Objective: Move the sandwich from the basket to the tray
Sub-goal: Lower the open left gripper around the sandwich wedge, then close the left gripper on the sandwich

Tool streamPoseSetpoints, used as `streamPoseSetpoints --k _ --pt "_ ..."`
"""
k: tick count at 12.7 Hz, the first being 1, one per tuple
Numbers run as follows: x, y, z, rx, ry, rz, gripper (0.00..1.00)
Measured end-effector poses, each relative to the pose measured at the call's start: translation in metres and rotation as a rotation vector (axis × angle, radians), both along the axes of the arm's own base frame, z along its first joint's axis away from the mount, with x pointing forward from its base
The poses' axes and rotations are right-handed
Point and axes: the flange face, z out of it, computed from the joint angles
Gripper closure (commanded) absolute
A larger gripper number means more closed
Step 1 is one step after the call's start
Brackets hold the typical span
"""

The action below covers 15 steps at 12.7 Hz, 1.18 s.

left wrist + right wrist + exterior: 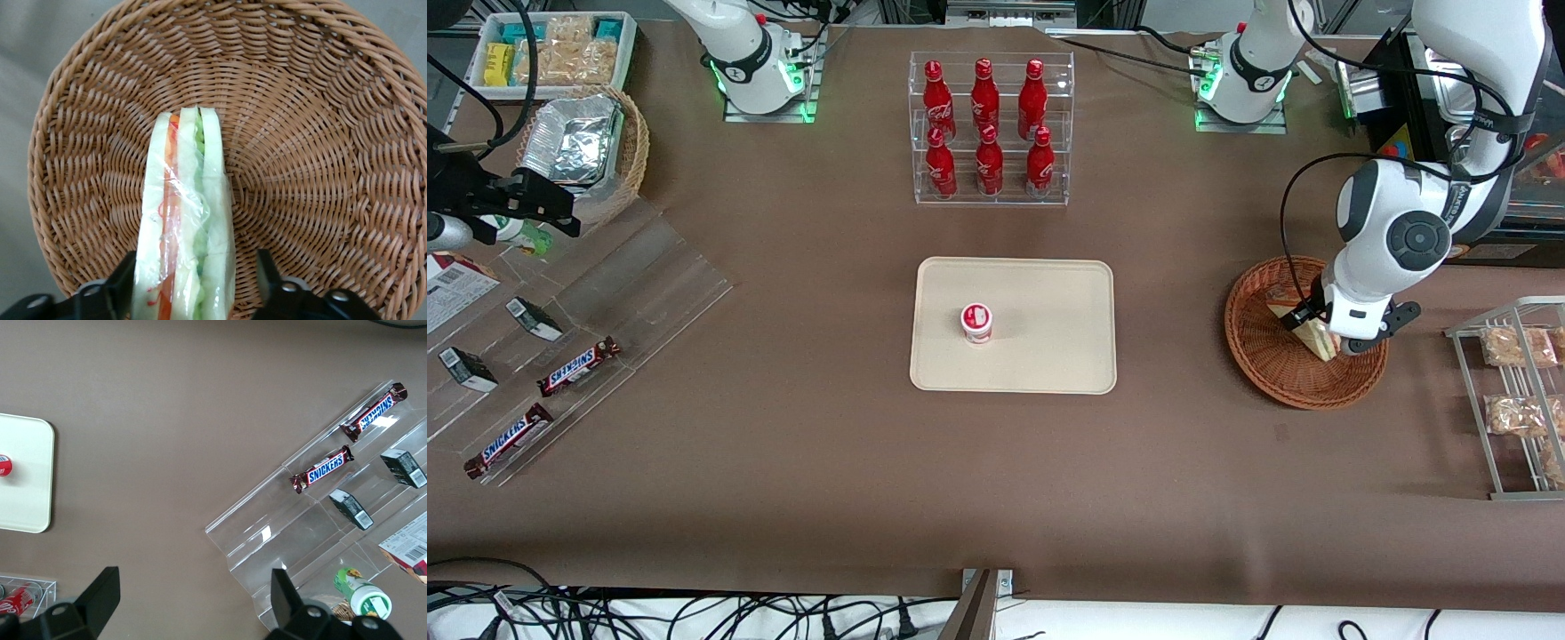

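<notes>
- Front view: the sandwich (1303, 327) lies in the basket (1263, 364) at the right of the frame, well apart from the tray (1049, 293) at the middle. The gripper (1319, 334) is down in the basket at the sandwich, under the white wrist.
- Front view: a small red-lidded cup (976, 322) stands on the tray a little left of its middle, so most of the tray is bare. The table (800, 462) is covered in plain brown cloth, and the stretch between basket and tray carries nothing. A rack of red bottles (989, 124) stands above the tray in the frame, and a wire rack (1507, 400) of snack packets sits at the right edge, near the basket.
- Left wrist view: the sandwich (183, 227) stands on edge in the basket (320, 133), bread slices outward, with the orange and green filling showing through the clear wrap. One finger (123, 280) touches one bread face; the other is just beside the other face with a sliver of wicker between, so the jaws are open around the wedge, not yet clamped.
- Handling, as a judgement: it looks light and soft, the bread easy to crush and the film likely slippery. A gentle squeeze across the two flat bread faces at the thick end seems the best hold.
- Right wrist view: shows the tray's corner (27, 480) and a clear stepped stand with chocolate bars (321, 469); the stand is not near the sandwich's likely path.
</notes>
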Motion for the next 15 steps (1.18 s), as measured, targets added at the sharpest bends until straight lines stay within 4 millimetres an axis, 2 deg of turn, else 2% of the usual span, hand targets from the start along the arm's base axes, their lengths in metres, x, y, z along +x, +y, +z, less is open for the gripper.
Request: streamPoseSetpoints --k 4,6,12,15 --pt "0.000 0.007 0.004 0.001 -0.007 0.012 0.59" --pt "0.000 0.007 0.006 0.002 -0.011 0.012 0.62" --pt "0.002 0.005 0.015 0.003 -0.028 0.009 0.64" --pt "0.004 0.001 0.032 0.013 0.001 -0.027 0.66"
